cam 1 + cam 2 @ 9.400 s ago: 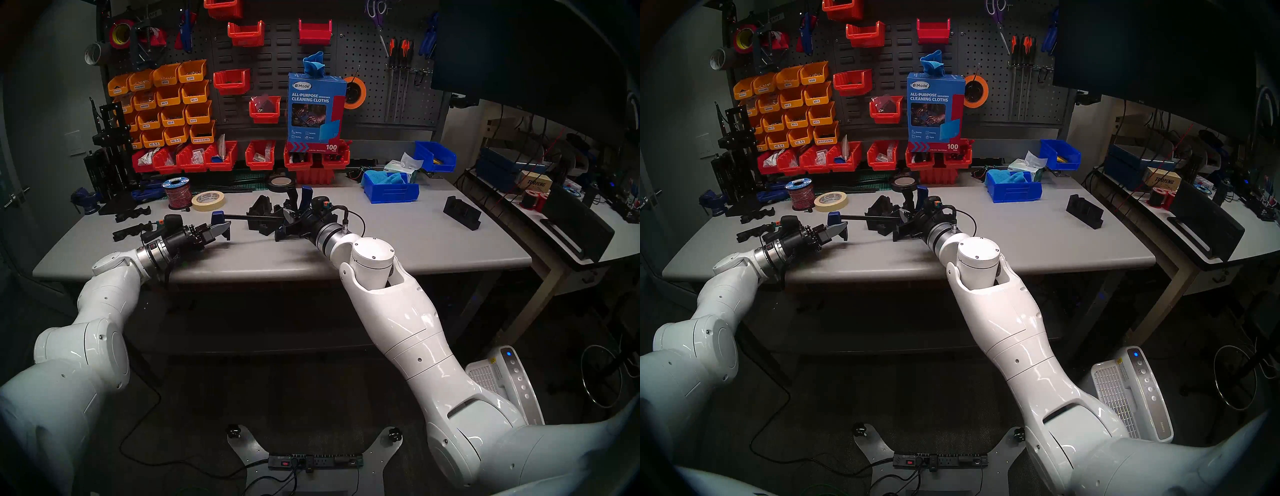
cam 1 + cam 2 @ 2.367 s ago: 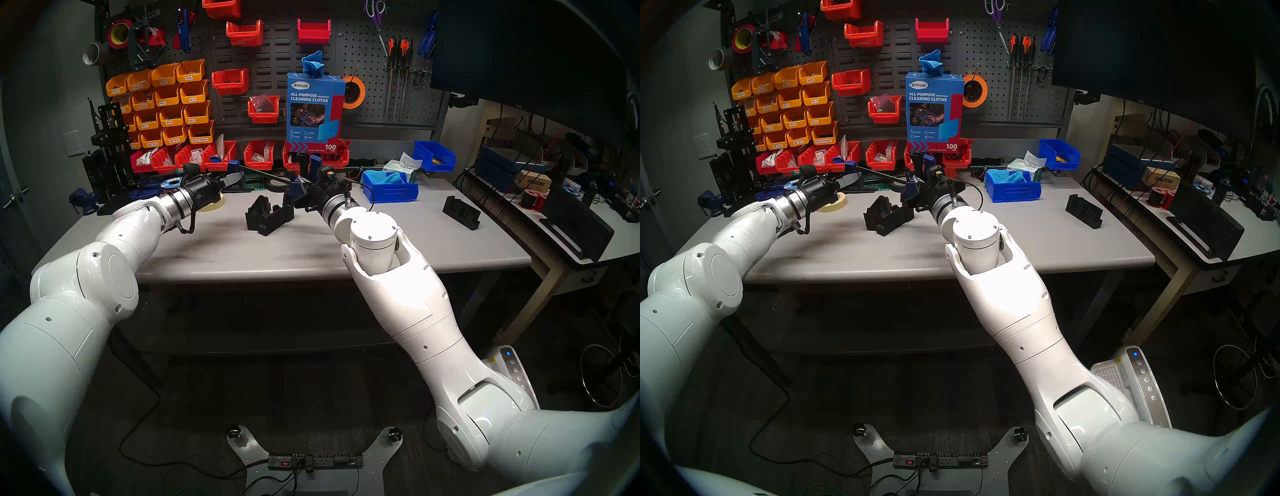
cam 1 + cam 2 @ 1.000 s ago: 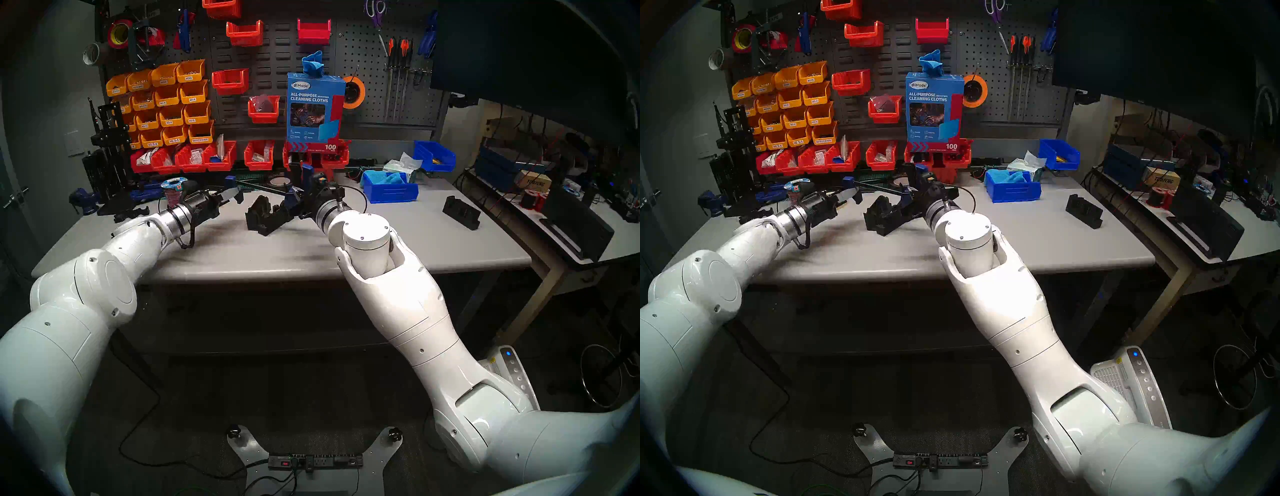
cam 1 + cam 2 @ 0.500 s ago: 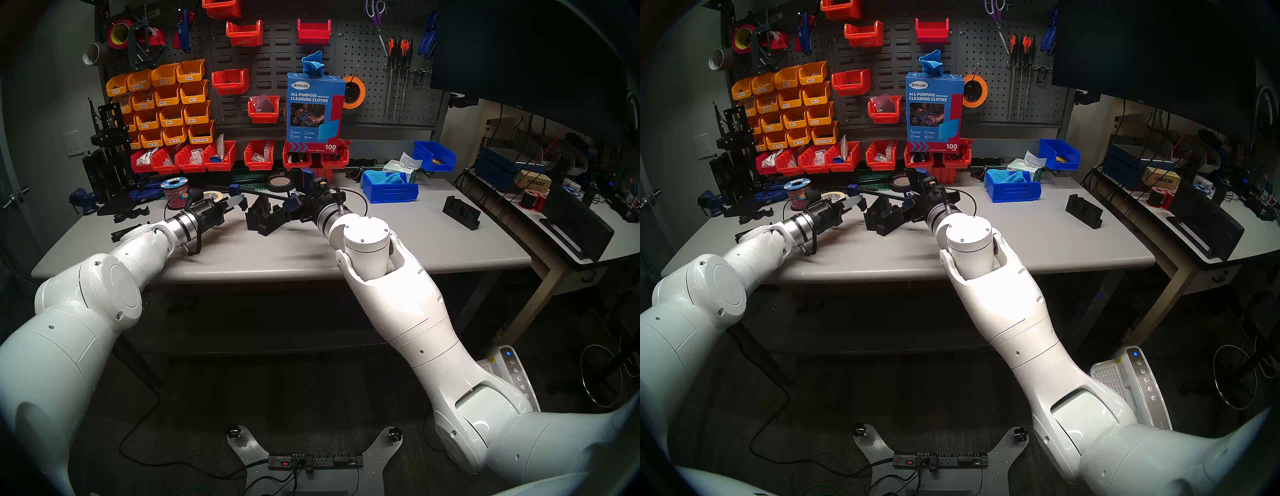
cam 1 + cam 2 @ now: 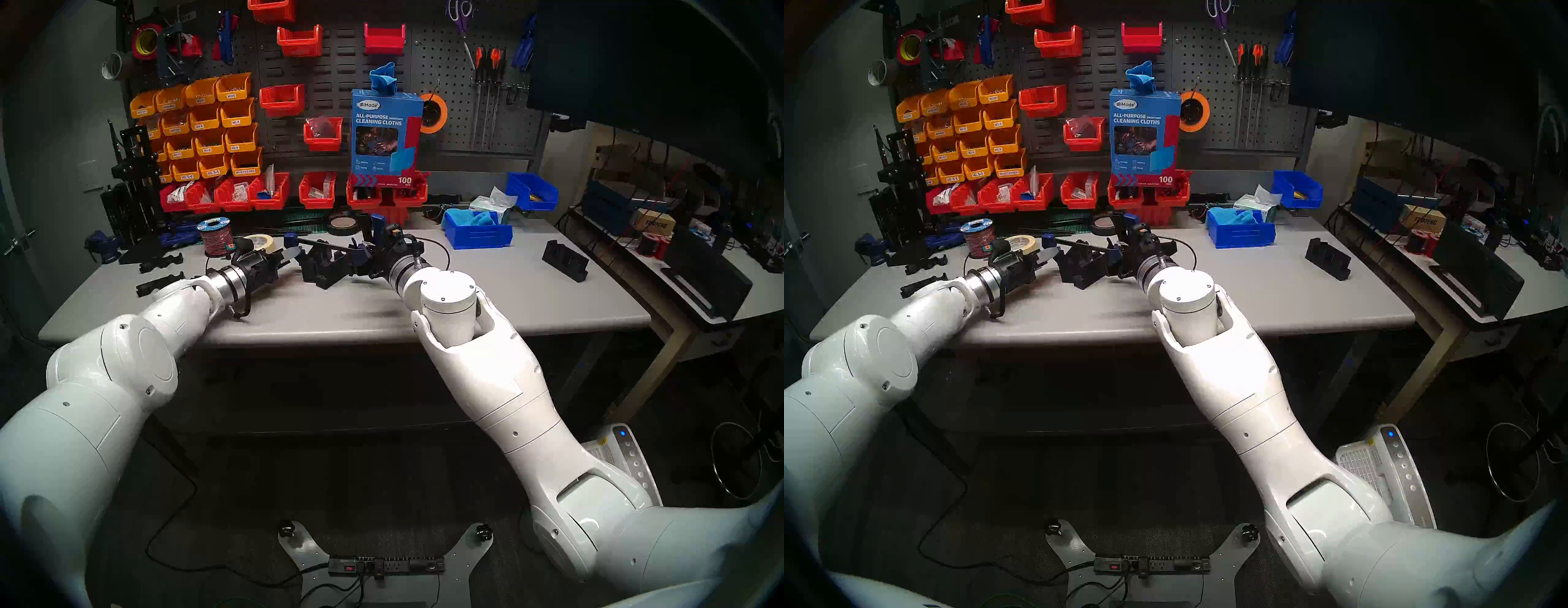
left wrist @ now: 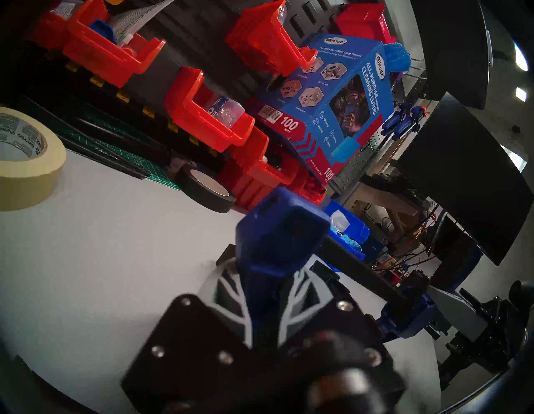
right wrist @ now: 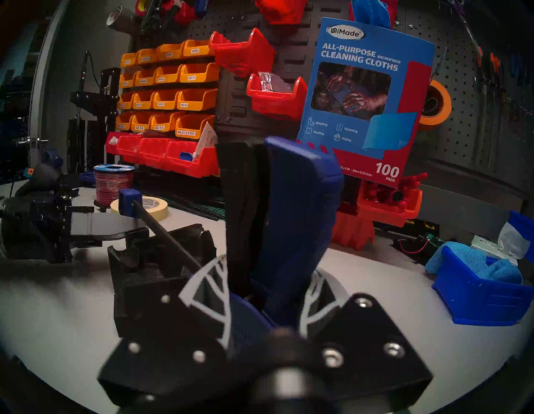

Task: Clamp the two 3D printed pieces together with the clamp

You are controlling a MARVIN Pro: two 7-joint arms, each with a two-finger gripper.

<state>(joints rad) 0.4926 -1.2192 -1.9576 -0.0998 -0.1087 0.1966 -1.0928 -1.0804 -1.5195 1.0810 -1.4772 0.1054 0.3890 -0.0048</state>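
Note:
The two black 3D printed pieces [image 5: 326, 268] sit side by side mid-table, also in the head stereo right view [image 5: 1083, 265] and the right wrist view [image 7: 150, 269]. The clamp's thin black bar [image 5: 329, 245] lies across just above them. My left gripper [image 5: 289, 256] is shut on the clamp's blue fixed jaw [image 6: 277, 240], left of the pieces. My right gripper [image 5: 368, 248] is shut on the clamp's blue handle [image 7: 294, 216] and black trigger [image 7: 239, 208], right of the pieces. The sliding jaw's face is hidden behind my right gripper.
A masking tape roll [image 5: 261, 243], a wire spool [image 5: 216, 235] and a black tape roll [image 5: 343, 225] stand behind the pieces. Flat wavy black prints [image 5: 161, 261] lie left. A blue bin [image 5: 479, 231] and a lone black block [image 5: 566, 261] are right. Red bins [image 5: 271, 193] line the back.
Both arms lifted the clamp higher, carried it back, then lowered it over the pieces. In the last second it came down and my left gripper moved right, up to the pieces.

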